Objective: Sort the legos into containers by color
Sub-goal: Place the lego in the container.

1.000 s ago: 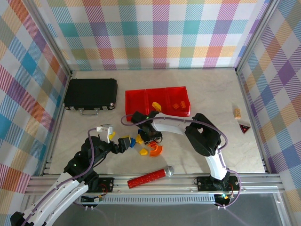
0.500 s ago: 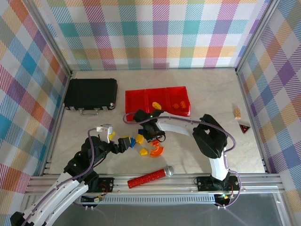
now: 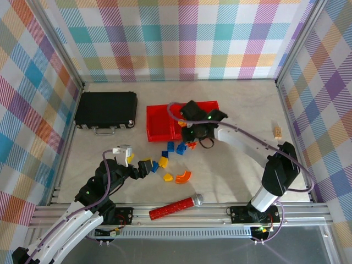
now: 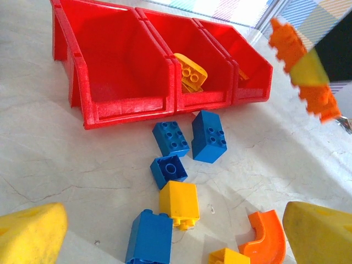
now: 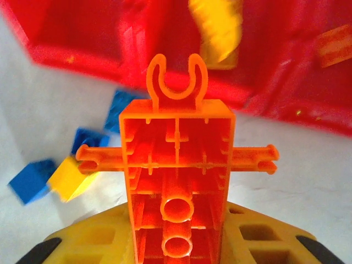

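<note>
My right gripper (image 3: 192,141) is shut on an orange lego (image 3: 191,145), held just in front of the red containers (image 3: 158,119). In the right wrist view this lego (image 5: 177,143) shows its hollow underside between my yellow pads (image 5: 93,242). The middle container holds a yellow lego (image 4: 190,71), the right one an orange piece (image 5: 335,44), and the left one (image 4: 121,66) is bare. Several blue legos (image 4: 209,136), two yellow ones (image 4: 180,203) and an orange arch (image 4: 264,236) lie on the table. My left gripper (image 3: 142,165) stands open just left of them, fingertips (image 4: 30,234) wide apart.
A flat black case (image 3: 106,109) lies at the back left. Near the front edge lies a red stick with a silver tip (image 3: 175,207). A small tan block (image 3: 278,131) and a dark triangular piece (image 3: 285,149) sit at the far right. Plaid walls enclose the table.
My right gripper has lifted the orange lego out of the pile and carried it back and to the right, up to the containers. The left arm has not moved.
</note>
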Action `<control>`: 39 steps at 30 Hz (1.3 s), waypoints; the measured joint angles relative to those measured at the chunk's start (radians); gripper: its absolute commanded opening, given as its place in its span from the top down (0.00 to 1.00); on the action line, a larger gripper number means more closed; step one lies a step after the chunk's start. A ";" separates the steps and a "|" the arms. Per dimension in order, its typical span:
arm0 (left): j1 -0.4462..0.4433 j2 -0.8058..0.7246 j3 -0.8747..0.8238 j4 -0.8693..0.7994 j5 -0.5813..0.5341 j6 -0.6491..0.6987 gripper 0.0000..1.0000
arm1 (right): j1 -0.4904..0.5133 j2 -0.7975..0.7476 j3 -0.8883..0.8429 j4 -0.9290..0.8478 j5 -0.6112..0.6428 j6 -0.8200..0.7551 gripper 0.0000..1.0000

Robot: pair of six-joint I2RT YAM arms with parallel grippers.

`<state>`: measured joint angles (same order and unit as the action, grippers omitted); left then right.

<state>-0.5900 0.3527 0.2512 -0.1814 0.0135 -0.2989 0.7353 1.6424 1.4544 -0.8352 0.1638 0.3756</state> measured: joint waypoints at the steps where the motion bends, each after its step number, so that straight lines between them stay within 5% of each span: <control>1: 0.000 0.003 0.000 0.000 0.000 0.000 0.00 | -0.040 0.001 0.006 0.003 -0.005 -0.015 0.73; 7: 0.000 0.014 0.000 0.000 0.000 0.000 0.00 | -0.236 0.080 0.091 0.006 -0.053 -0.101 0.74; 13: 0.000 0.027 0.000 0.000 -0.001 0.000 0.00 | -0.331 0.248 0.211 0.003 -0.102 -0.172 0.75; 24: -0.002 0.045 0.000 0.001 -0.007 0.000 0.00 | -0.370 0.486 0.424 -0.021 -0.132 -0.241 0.76; 39: -0.002 0.046 0.000 0.001 -0.008 0.000 0.00 | -0.382 0.533 0.435 -0.042 -0.111 -0.262 0.68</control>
<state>-0.5915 0.3985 0.2512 -0.1806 0.0055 -0.2989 0.3534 2.1754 1.8889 -0.8768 0.0528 0.1139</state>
